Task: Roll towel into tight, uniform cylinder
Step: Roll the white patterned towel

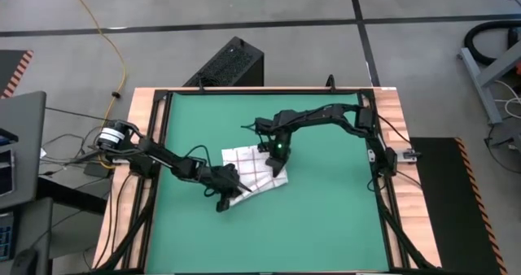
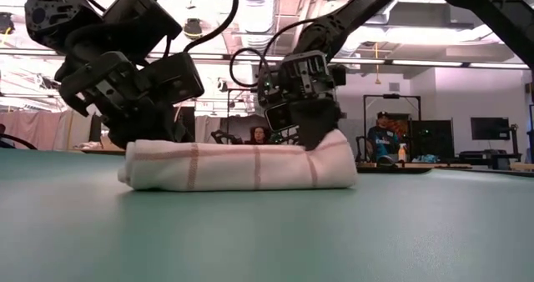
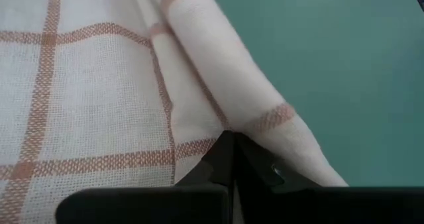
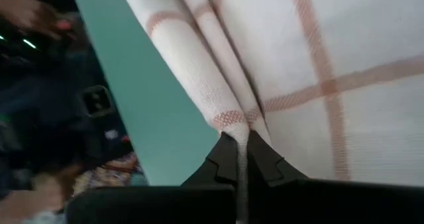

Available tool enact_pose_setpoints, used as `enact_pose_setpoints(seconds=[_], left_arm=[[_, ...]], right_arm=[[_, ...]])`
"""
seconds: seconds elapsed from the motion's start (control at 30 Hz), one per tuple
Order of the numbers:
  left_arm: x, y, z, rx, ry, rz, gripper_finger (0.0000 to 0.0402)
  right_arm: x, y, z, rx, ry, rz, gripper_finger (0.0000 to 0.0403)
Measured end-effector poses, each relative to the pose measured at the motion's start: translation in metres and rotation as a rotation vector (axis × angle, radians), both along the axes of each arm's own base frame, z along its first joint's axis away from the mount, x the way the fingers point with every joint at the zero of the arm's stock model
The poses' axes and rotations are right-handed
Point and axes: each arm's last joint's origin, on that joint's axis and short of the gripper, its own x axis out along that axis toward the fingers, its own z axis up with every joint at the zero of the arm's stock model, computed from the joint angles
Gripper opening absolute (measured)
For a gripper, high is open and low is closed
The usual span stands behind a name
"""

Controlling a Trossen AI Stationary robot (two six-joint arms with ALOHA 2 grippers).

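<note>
Green mat [image 2: 267, 232] fills the foreground of the low view, and on it the towel [image 2: 242, 166] lies as a low, partly rolled bundle, its long axis running from one pair of fingers to the other. Left fingers [image 3: 228, 159] are closed with the rolled edge pinched at their tips, flat checked cloth spreading beyond them to one side and bare mat to the other. Right fingers [image 4: 240, 156] are likewise closed on a fold at the opposite end, cloth running straight ahead from their tips. Both arms are equally near, one at each end, so the next turn likely depends on both ends rolling together to keep the cylinder even.
</note>
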Motion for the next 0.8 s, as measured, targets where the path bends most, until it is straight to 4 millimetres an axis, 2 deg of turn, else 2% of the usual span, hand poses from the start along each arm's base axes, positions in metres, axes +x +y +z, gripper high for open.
enact_pose_setpoints(seconds=[0.13, 0.33, 0.5, 0.63, 0.8], left_arm=[[0.001, 0.003, 0.0, -0.037, 0.008, 0.004, 0.0], [0.001, 0.004, 0.0, -0.122, 0.027, -0.041, 0.0], [0.0, 0.003, 0.0, -0.169, 0.042, -0.056, 0.0], [-0.002, 0.002, 0.008, -0.219, 0.046, -0.058, 0.0], [-0.009, 0.002, 0.032, -0.295, 0.023, -0.063, 0.0]], right_arm=[[-0.003, 0.013, -0.008, -0.058, 0.021, 0.048, 0.0017], [-0.007, 0.012, -0.024, -0.048, 0.047, -0.034, 0.0017], [-0.007, 0.01, -0.026, -0.039, 0.068, -0.075, 0.0017], [-0.007, 0.009, -0.027, -0.07, 0.101, -0.112, 0.0017], [-0.007, 0.008, -0.027, -0.079, 0.107, -0.127, 0.0017]])
